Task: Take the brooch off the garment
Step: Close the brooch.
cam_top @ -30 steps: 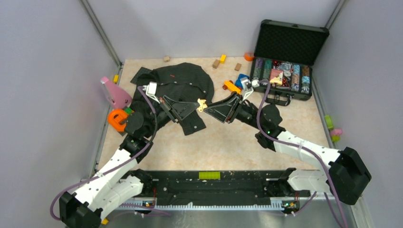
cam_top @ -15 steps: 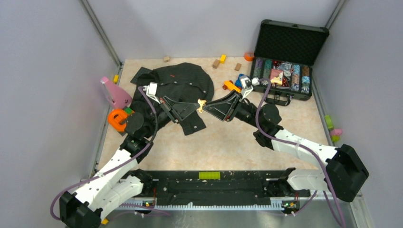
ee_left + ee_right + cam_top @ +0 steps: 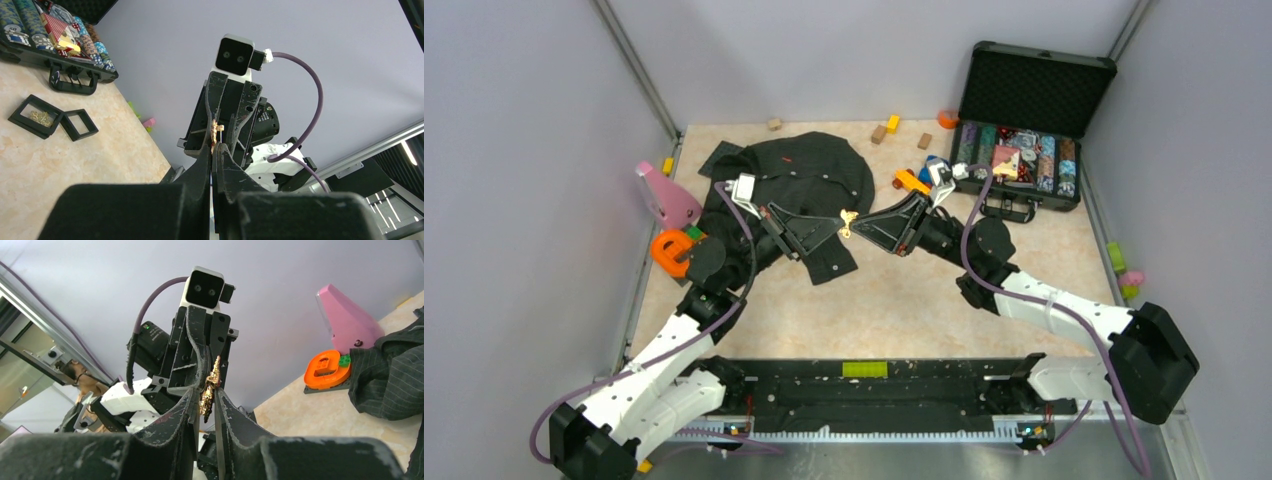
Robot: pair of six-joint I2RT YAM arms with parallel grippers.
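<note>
Gold brooch (image 3: 848, 221) at frame centre, held clear of the dark garment (image 3: 819, 165) on the tabletop (image 3: 904, 300), left jaws clenched on it, right jaws flanking it closely, cannot tell if gripping.

Far beyond the right fingers (image 3: 886, 228), to the right, an open black case (image 3: 1036, 88) stands with its lid up and rows of poker chips (image 3: 1014, 158) inside. On that same side, well apart from the fingers, an orange toy (image 3: 911, 182) and two black square frames (image 3: 35, 116) lie flat on the beige table (image 3: 904, 300). To the left of the left fingers (image 3: 809, 230) there is a pink cone-shaped thing (image 3: 669, 200), and just beside it an orange ring piece (image 3: 669, 252). Behind the fingers, near the back wall, lie small wooden blocks (image 3: 879, 133) and a yellow block (image 3: 893, 123).
</note>
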